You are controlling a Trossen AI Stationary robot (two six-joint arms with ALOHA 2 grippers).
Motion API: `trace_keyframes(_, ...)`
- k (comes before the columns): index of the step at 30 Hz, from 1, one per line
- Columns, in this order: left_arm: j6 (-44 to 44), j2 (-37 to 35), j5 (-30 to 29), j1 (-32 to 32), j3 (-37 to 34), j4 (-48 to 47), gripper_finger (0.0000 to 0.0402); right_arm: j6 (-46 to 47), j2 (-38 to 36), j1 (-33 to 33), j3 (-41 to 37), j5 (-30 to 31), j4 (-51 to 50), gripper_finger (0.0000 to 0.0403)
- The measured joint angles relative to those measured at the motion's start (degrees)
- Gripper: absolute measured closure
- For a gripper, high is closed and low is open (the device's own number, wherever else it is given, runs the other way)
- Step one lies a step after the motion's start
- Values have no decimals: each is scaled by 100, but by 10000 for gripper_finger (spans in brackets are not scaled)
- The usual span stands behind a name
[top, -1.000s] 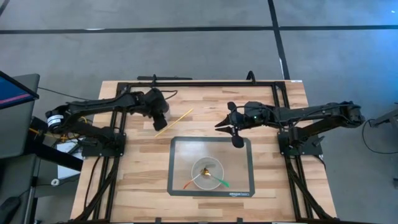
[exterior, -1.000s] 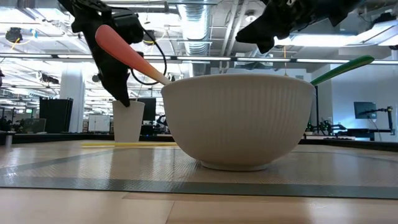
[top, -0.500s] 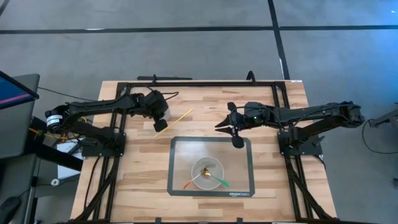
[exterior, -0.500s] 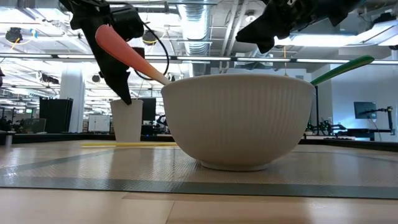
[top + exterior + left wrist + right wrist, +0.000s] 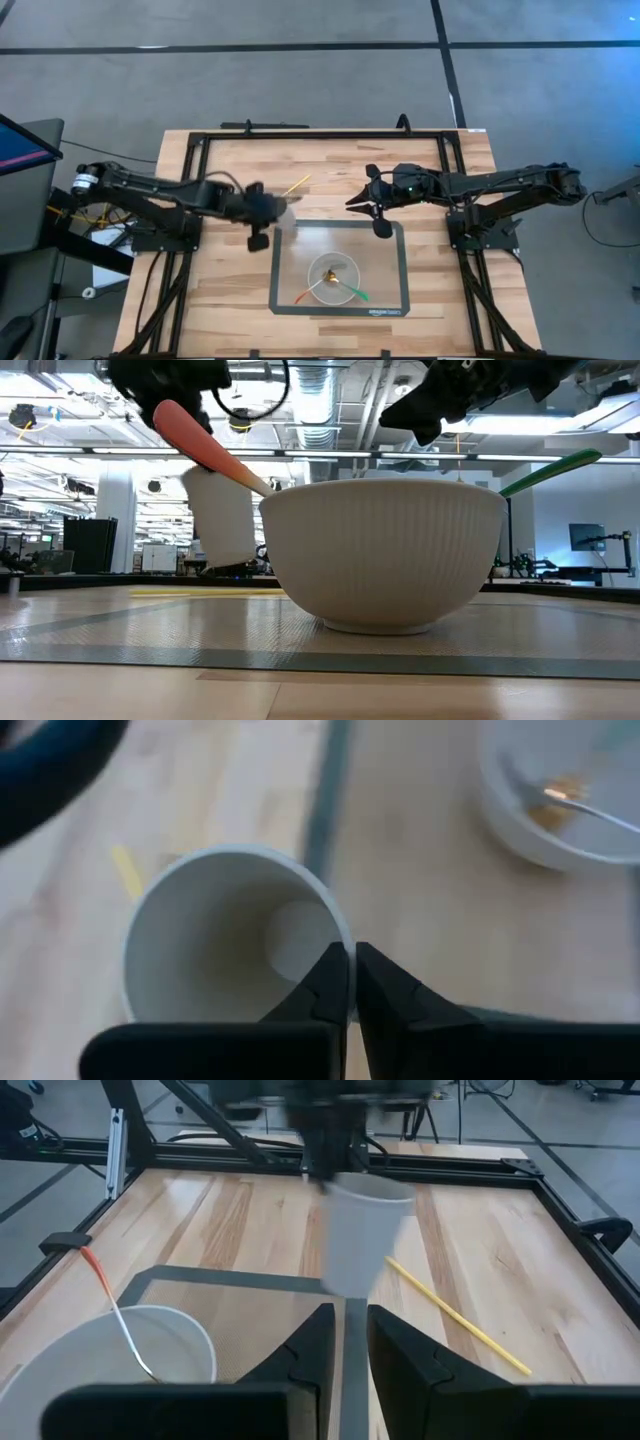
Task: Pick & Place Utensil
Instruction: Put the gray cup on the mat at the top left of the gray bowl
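Note:
My left gripper (image 5: 268, 210) is shut on a white paper cup (image 5: 235, 935), which hangs over the table near the far left corner of the dark-edged mat (image 5: 285, 300). A thin yellow stick (image 5: 294, 186) lies flat on the wood beyond it. On the mat stands a white bowl (image 5: 333, 278) with an orange-handled utensil (image 5: 200, 445) and a green-handled utensil (image 5: 550, 468) leaning on its rim. My right gripper (image 5: 375, 205) hovers over the mat's far edge; there is a narrow gap between its fingers (image 5: 345, 1340) and nothing in it. My left gripper pinches the cup's wall at the rim (image 5: 338, 932), one finger inside the cup and one outside. The fingers come from above, pointing down. The cup (image 5: 360, 1230) hangs below them, mouth up and roughly upright, lifted clear of the table.
A black frame (image 5: 320, 133) runs along the table's far edge and down both sides. Bare wood lies left of the mat and along the near edge. A monitor (image 5: 25, 150) stands off the table's left side.
My left gripper has shut on the cup's rim, lifted the cup off the wood and carried it toward the near edge and the right, up to the mat's far left corner. The yellow stick has stayed where it was.

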Motion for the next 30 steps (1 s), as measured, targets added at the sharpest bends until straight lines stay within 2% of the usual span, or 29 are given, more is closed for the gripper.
trace_keyframes(4, -396, 60, 1, -613, 0, 18, 392, 5, 0, 0, 0, 0, 3, 347)
trace_keyframes(8, -417, 234, -71, -930, -4, 209, 389, 11, 0, 0, 0, 0, 9, 347)
trace_keyframes(13, -386, 730, -89, -968, -4, 429, 389, 11, 0, 0, 0, 0, 11, 347)
trace_keyframes(19, 46, 1139, -85, -969, 11, 640, 382, 11, 0, 0, 0, 0, 10, 347)
trace_keyframes(30, -75, 1187, -20, -936, -13, 1102, 340, 4, 2, 0, 0, 0, -2, 347)
